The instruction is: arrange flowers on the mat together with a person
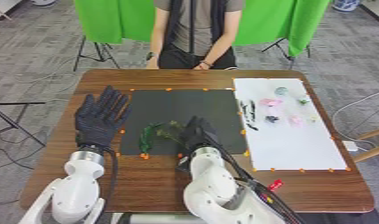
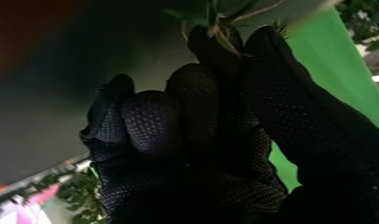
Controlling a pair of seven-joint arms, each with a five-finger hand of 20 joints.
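Observation:
My right hand [image 1: 200, 134] is over the lower right part of the black mat [image 1: 185, 100]. A thin green sprig [image 1: 171, 131] is beside its fingers. In the right wrist view, my right hand [image 2: 199, 110] pinches the green sprig [image 2: 223, 20] between thumb and finger, with other fingers curled. A dark green leafy stem [image 1: 147, 137] lies on the mat's lower left part. My left hand [image 1: 100, 119] is at the mat's left side, its fingers straight.
To the mat's right, a white sheet [image 1: 292, 147] holds dark stems [image 1: 249, 113], pink flowers [image 1: 272, 102], a pale teal flower [image 1: 281, 91] and a dark flower [image 1: 272, 119]. A small red object [image 1: 275, 184] is near the table's front right.

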